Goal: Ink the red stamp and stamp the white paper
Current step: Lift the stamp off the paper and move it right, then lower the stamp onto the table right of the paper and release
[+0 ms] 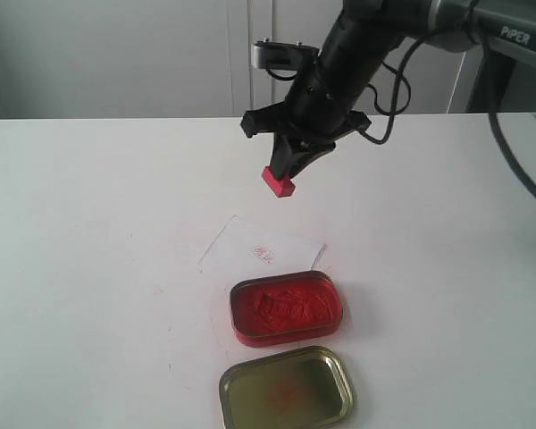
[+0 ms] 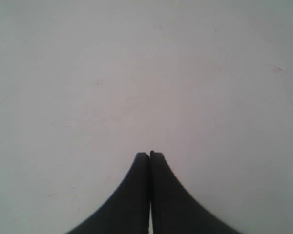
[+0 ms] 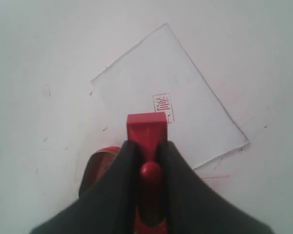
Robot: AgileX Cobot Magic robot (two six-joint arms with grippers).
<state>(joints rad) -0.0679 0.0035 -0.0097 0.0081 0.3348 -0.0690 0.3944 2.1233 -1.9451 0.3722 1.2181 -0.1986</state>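
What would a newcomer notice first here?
The right gripper hangs above the table, shut on the red stamp. Below it, towards the exterior camera, lies the white paper with a small red print. Nearer the camera are the open tin of red ink paste and then its gold lid. The left gripper is shut and holds nothing.

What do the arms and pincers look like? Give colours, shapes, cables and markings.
The right arm is black and round, with loose black cables, a white wrist bracket and white PiPER lettering. Both the right pincer and the left pincer are black, curved and tapering.
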